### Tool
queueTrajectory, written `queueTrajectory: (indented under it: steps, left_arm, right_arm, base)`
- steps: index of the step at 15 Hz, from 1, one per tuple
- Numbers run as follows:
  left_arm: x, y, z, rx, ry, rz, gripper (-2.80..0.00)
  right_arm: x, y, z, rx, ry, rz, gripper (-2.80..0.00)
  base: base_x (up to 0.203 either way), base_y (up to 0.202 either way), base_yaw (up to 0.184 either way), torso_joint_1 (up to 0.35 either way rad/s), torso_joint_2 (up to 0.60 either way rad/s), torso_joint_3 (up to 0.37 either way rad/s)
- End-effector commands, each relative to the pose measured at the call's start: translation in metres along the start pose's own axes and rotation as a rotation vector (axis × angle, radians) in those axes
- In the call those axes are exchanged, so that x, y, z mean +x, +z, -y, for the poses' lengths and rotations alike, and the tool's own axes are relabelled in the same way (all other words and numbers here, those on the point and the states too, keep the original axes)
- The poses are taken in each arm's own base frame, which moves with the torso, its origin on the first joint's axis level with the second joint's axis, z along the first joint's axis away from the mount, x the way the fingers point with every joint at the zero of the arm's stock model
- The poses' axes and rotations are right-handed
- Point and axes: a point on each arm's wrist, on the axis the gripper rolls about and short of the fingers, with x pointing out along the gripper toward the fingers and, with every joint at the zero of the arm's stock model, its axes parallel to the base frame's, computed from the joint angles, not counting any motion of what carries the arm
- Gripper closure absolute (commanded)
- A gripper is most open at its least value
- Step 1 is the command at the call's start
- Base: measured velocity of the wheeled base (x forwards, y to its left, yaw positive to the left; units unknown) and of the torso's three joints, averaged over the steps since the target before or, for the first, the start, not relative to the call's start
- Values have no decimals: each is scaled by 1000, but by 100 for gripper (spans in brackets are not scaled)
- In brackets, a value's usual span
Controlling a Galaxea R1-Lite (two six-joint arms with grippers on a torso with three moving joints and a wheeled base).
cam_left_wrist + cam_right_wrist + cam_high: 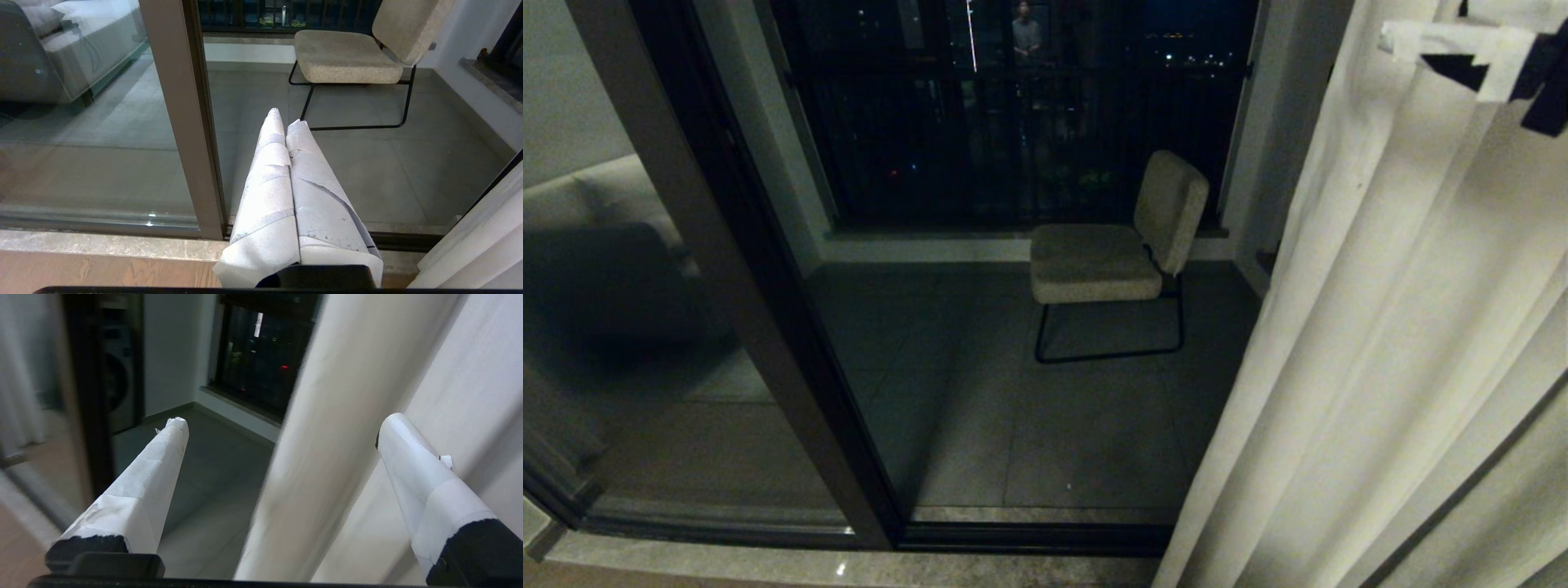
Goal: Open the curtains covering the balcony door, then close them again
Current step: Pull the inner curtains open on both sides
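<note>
The right end effector (282, 424) is spread wide, with a fold of the curtains (1405, 343) between its two fingers, not pinched yet. The left end effector (286, 118) is pressed together and is held well above the floor. The curtains hang bunched on the right, so the balcony door (735, 269) is uncovered. The closing step looks next: squeeze the fold and pull it left across the glass.

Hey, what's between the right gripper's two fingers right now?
In the right wrist view, the right gripper stands open with a thick fold of the curtains running up between its fingers; contact can't be told.
</note>
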Motion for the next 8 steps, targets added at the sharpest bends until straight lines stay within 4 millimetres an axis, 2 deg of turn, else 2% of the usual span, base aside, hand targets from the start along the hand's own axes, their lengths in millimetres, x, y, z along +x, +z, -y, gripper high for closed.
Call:
queueTrajectory:
  steps: [1, 4, 8]
  left_arm:
    - [0, 0, 0, 0, 1, 1, 0]
    - [0, 0, 0, 0, 1, 1, 0]
    - [0, 0, 0, 0, 1, 1, 0]
  right_arm:
    - [27, -10, 8, 3, -42, -31, -280]
    - [41, -11, 13, -2, -68, -27, -280]
    - [57, -16, 25, -12, -210, -10, -280]
  base:
    - [0, 0, 0, 0, 0, 0]
    - [0, 0, 0, 0, 0, 0]
    - [0, 0, 0, 0, 0, 0]
